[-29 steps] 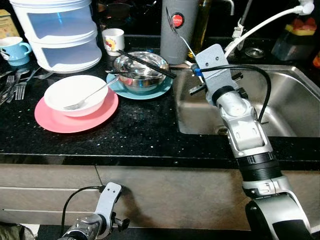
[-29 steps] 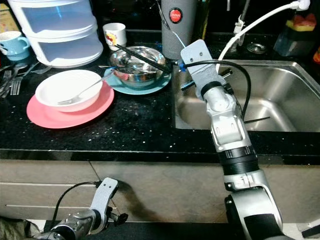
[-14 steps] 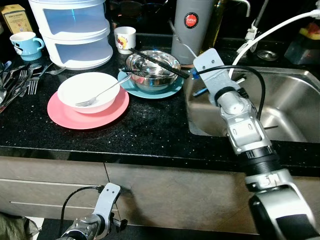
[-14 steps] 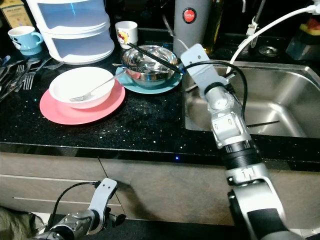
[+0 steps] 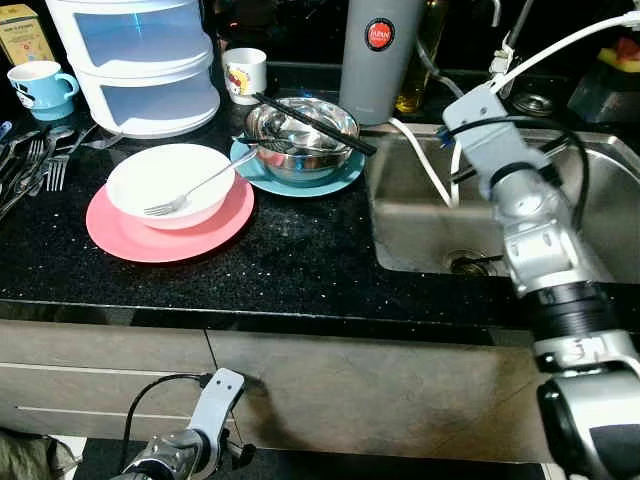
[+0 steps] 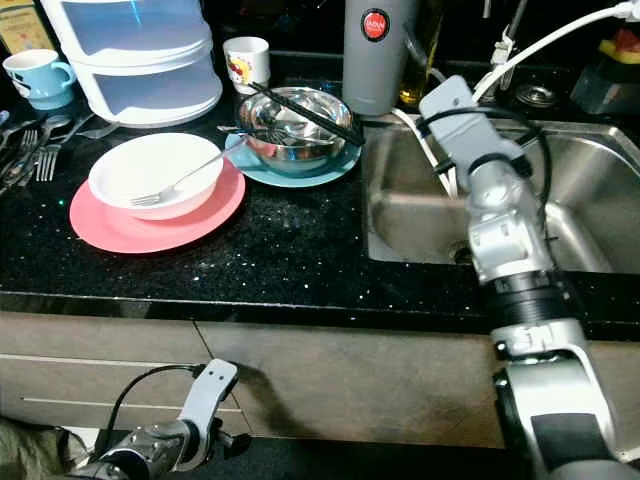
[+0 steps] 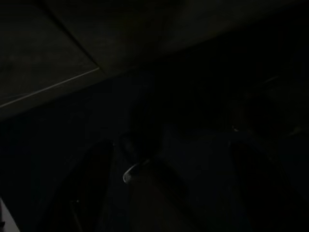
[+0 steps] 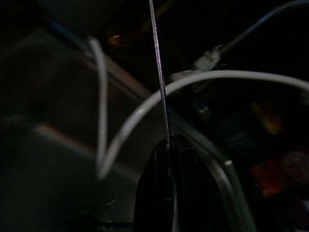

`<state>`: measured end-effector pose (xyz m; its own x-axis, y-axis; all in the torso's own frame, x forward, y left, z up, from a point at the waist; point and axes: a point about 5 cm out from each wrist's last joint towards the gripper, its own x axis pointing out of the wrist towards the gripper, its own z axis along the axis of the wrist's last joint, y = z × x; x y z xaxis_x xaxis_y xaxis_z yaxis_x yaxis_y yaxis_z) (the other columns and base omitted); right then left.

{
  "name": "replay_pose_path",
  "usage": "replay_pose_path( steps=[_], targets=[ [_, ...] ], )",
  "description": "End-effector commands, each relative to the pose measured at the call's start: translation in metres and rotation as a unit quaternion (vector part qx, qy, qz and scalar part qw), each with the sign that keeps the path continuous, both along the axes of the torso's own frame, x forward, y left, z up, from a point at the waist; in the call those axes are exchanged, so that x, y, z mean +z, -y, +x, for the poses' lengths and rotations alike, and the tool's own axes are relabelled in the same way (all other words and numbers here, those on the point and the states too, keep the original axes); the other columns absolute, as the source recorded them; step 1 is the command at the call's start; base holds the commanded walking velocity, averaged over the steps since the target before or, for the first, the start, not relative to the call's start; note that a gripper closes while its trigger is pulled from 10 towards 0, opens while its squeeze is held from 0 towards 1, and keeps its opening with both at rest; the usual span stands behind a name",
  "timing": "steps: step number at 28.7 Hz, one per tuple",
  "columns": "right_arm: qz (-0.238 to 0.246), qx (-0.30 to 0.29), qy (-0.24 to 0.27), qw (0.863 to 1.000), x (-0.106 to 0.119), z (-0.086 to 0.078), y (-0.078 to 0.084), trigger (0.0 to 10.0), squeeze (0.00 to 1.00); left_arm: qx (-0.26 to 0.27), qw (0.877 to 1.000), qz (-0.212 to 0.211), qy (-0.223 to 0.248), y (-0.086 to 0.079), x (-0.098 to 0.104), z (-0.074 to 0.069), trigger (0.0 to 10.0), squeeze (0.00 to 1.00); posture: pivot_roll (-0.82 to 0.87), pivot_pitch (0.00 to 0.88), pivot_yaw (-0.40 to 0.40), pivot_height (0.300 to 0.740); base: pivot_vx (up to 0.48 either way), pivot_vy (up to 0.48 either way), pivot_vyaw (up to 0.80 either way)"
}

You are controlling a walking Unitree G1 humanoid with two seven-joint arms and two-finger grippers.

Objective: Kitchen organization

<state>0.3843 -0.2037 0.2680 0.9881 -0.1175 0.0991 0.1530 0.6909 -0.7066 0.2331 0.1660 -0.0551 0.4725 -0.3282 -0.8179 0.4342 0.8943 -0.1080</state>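
My right arm [image 5: 520,200] reaches over the steel sink [image 5: 600,200], and its grey wrist plate hides the fingers from the head cameras. In the right wrist view my right gripper [image 8: 170,145] is shut on a thin metal utensil [image 8: 158,72] whose handle runs straight out from the fingertips. A steel bowl [image 5: 300,130] with black chopsticks [image 5: 315,122] across it sits on a teal plate [image 5: 340,180]. A white bowl [image 5: 165,180] holding a fork [image 5: 195,190] rests on a pink plate [image 5: 160,235]. My left arm [image 5: 200,440] hangs idle below the counter.
A white hose [image 5: 425,150] loops into the sink by my right arm. A grey flask [image 5: 375,50], a white mug [image 5: 243,72], a blue mug [image 5: 35,88] and a white stacked container [image 5: 140,60] line the back. Loose cutlery [image 5: 35,165] lies at the far left.
My right arm has swung right, from the sink's left edge to over the basin, with the utensil still held. The camera view has shifted a little.
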Motion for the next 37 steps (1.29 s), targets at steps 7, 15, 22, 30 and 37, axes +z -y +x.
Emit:
replay_pose_path(
  steps=[7,15,22,30,37],
  targets=[
    [0.009,0.04,0.004,0.999,-0.002,0.0,-0.027,10.0,0.0,-0.009,1.0,0.027,-0.006,-0.008,-0.001,-0.001,10.0,0.0,-0.01,0.099,0.009,0.74,0.0,-0.371,0.0],
    [0.02,0.09,0.003,0.996,-0.013,-0.005,-0.057,10.0,0.0,-0.011,1.0,0.029,-0.003,-0.008,0.0,-0.001,10.0,0.0,-0.01,0.099,0.013,0.74,0.0,-0.301,0.0],
    [0.023,0.094,0.007,0.995,-0.014,-0.006,-0.06,10.0,0.0,-0.014,0.999,0.031,-0.002,-0.008,0.0,-0.001,10.0,0.0,-0.02,0.099,0.016,0.74,0.0,-0.069,0.0],
    [0.021,0.095,0.007,0.995,-0.014,-0.007,-0.06,10.0,0.0,-0.003,1.0,0.022,-0.001,-0.006,0.0,-0.001,10.0,0.0,-0.02,0.095,0.014,0.74,0.0,0.0,0.0],
    [0.019,0.093,0.009,0.995,-0.011,-0.006,-0.06,10.0,0.0,-0.014,0.999,0.036,0.003,-0.006,0.0,0.001,10.0,0.0,-0.02,0.089,0.006,0.74,0.0,0.0,0.0]
  ],
)
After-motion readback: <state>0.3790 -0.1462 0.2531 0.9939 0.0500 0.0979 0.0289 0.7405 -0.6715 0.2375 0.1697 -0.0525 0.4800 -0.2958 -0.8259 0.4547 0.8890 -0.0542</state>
